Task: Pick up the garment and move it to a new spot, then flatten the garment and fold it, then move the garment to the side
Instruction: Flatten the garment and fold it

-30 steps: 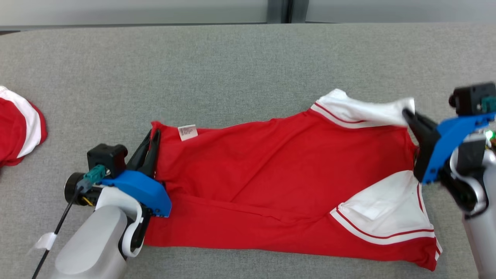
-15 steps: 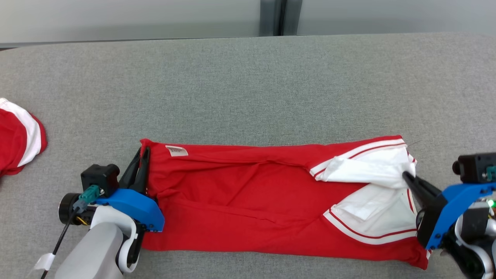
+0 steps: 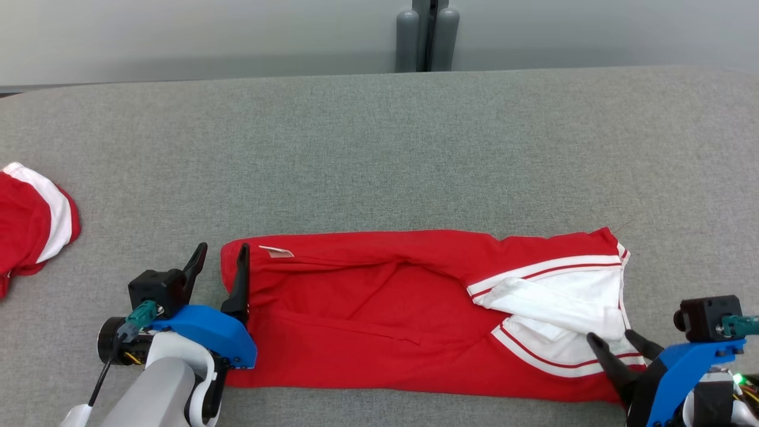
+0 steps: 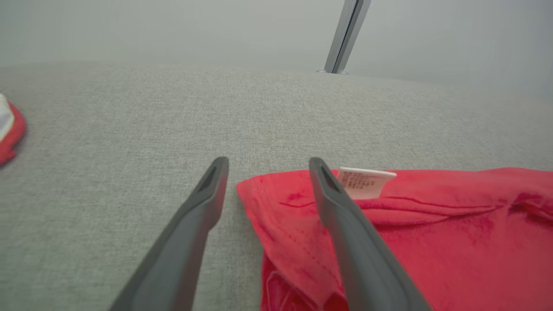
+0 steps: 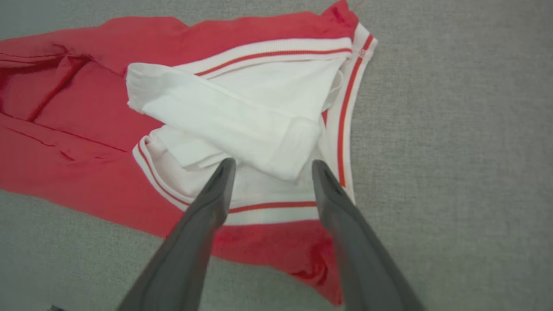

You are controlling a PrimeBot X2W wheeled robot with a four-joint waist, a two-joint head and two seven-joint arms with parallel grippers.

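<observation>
Because the wide grey felt-covered table (image 3: 379,148) gives a flat, slightly grippy bed, the red jersey garment with white, red-striped trim (image 3: 385,320) lies on it as a long band folded lengthwise, close to the near edge and running left to right between the two arms. It rests straight on the felt, not in any bin or basket. It looks light, soft and limp: it should drape and crease under its own weight rather than hold a shape, and a one-sided pull would probably drag the layers apart, so I judge the best holds to be pinches through all layers at the two short ends, on the hemmed or ribbed edges. A second red and white cloth (image 3: 35,219) lies bunched at the far left, well apart. The left gripper (image 3: 222,249) stands with its jaws apart over the garment's left end, one finger above the red corner and the other above the felt just beside it, clamped on nothing. The right gripper (image 3: 609,337) also has its jaws apart, its tips over the white trim at the right end. A loose white flap (image 5: 224,116) lies folded across that end. A small white care label (image 4: 365,181) sits near the left corner
</observation>
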